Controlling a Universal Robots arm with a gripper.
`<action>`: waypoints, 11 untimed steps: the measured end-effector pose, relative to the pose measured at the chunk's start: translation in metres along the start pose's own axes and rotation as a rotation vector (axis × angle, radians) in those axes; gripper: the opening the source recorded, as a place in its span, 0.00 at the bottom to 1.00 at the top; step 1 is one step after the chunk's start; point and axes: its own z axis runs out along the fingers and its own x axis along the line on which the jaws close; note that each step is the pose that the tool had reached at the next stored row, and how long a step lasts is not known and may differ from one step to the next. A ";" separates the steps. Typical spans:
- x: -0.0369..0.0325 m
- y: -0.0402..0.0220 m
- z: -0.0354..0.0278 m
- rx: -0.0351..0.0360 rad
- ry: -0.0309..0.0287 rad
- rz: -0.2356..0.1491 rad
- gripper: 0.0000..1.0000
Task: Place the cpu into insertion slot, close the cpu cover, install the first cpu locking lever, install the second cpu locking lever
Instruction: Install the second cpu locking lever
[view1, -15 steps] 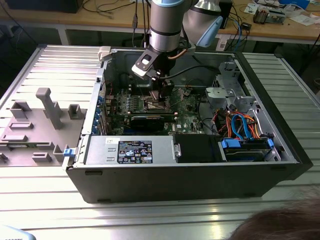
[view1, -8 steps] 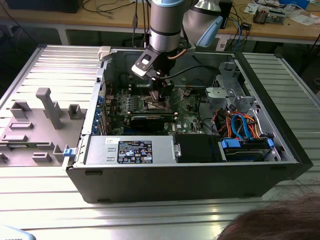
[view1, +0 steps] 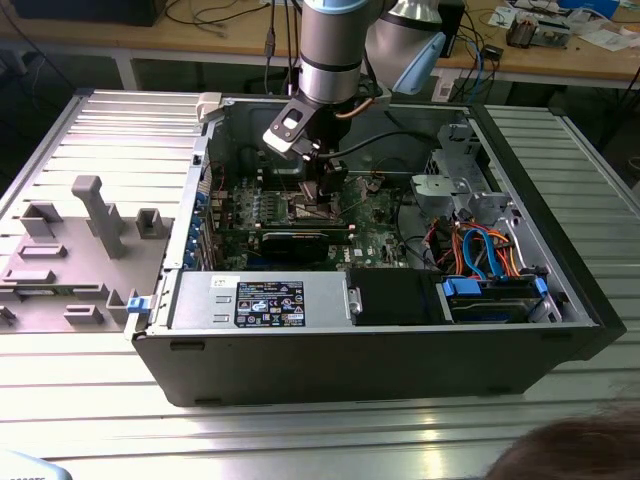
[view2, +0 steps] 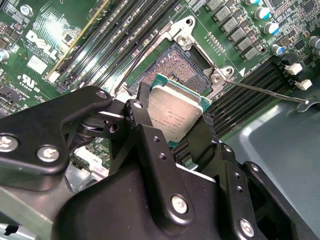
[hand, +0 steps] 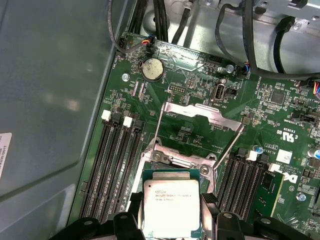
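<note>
Your gripper (view2: 175, 122) sits closest to the lens in both wrist views. Its black fingers (view2: 145, 131) are clamped on two opposite edges of the cpu (view2: 177, 110), whose silver top faces up. The chip hangs just over the near side of the insertion slot (view2: 186, 66), and the slot's dark pin field lies bare right beyond the fingertips. You cannot tell whether the chip's far edge touches the shiny rim.

Working across the first wrist view, you have these around the tool:
- one bank of memory slots (hand: 112, 165) flanking the gripper
- the first locking lever (hand: 157, 125), a thin rod raised off the board
- the cpu cover (hand: 192, 111), swung open and lying just past the slot, away from the fingers
- the second locking lever (hand: 229, 146), also raised
- another bank of memory slots (hand: 245, 172) on the gripper's other flank

In the exterior view, a grey moulded tray (view1: 90, 230) lies well apart from the tool, toward the exterior view's left. The arm reaches down into the open computer case (view1: 400, 350), with the gripper low over the green board. A person's head (view1: 570, 450) shows at the near edge, toward the exterior view's right.
</note>
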 end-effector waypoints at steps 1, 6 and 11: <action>0.0000 0.0000 0.0000 0.0000 0.0000 0.000 0.55; 0.0000 0.0000 0.0001 -0.0001 0.0000 0.002 0.55; 0.0000 0.0000 0.0002 -0.0001 0.0000 0.005 0.55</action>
